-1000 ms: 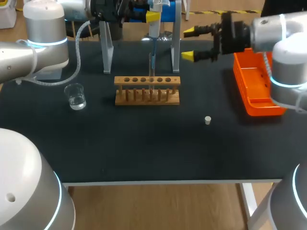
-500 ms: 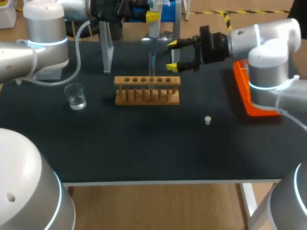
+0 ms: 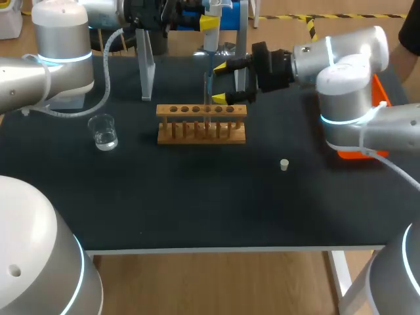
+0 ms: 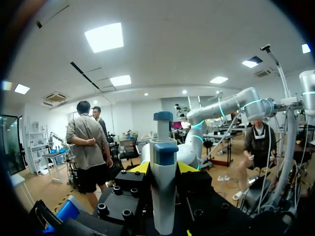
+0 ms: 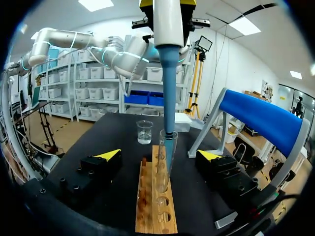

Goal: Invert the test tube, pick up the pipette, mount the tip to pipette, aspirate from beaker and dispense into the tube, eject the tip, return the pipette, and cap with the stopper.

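My left gripper (image 3: 209, 23) (image 4: 163, 169) is shut on the white and blue pipette (image 3: 211, 13) (image 4: 163, 187) and holds it upright over the wooden rack (image 3: 201, 123) (image 5: 155, 206). The pipette's blue tip (image 5: 169, 98) reaches down into the mouth of the upright test tube (image 3: 208, 88) (image 5: 167, 157) in the rack. My right gripper (image 3: 222, 83) (image 5: 157, 156) is open, level with the tube from the right, and the tube stands just ahead between its fingers without touching them. The beaker (image 3: 104, 131) (image 5: 144, 132) with clear liquid stands left of the rack. A small white stopper (image 3: 284, 165) lies front right.
The pipette stand (image 3: 146, 65) with grey legs and a blue bar (image 5: 261, 118) stands right behind the rack. An orange tray (image 3: 351, 155) lies at the right, mostly hidden behind my right arm.
My right arm has swung left from beside the orange tray to the tube, its fingers staying open. The left arm and pipette have not moved.
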Available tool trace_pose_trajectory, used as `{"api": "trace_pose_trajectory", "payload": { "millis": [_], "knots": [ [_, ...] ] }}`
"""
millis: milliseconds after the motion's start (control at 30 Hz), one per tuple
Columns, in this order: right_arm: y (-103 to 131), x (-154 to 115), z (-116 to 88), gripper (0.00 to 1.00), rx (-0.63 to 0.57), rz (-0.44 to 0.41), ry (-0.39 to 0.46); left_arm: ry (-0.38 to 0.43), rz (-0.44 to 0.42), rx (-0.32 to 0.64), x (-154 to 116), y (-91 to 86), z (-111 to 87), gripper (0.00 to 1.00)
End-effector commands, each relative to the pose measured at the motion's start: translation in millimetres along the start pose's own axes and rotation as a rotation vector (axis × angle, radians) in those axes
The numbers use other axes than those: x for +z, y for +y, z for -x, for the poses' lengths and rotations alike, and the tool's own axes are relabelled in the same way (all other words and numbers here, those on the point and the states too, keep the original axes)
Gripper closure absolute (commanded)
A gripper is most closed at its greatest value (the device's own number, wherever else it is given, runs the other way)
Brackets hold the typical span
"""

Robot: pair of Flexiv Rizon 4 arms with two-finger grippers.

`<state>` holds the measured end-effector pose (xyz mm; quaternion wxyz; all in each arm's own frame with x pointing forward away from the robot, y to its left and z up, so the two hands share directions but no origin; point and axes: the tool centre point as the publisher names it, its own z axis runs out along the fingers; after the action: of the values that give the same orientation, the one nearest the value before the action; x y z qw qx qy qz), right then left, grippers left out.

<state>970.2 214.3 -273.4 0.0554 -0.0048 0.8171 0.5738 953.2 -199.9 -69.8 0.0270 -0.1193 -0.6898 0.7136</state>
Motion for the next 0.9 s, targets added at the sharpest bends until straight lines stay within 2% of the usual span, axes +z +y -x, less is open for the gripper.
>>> {"api": "trace_pose_trajectory", "payload": {
  "millis": [33, 467, 900],
  "knots": [
    [-2.5, 13.1, 4.1, 0.00, 0.005, -0.002, -0.001, 0.006, 0.000, 0.000, -1.2, -0.4, 1.4, 1.00],
    [-13.1, 34.1, 3.5, 0.00, 0.009, -0.045, -0.051, 0.006, 0.000, 0.000, -1.2, -0.4, 1.4, 1.00],
    [-13.7, 45.6, 2.7, 0.00, -0.039, -0.020, -0.053, 0.006, 0.000, 0.000, -1.2, -0.4, 1.4, 1.00]
  ]
}}
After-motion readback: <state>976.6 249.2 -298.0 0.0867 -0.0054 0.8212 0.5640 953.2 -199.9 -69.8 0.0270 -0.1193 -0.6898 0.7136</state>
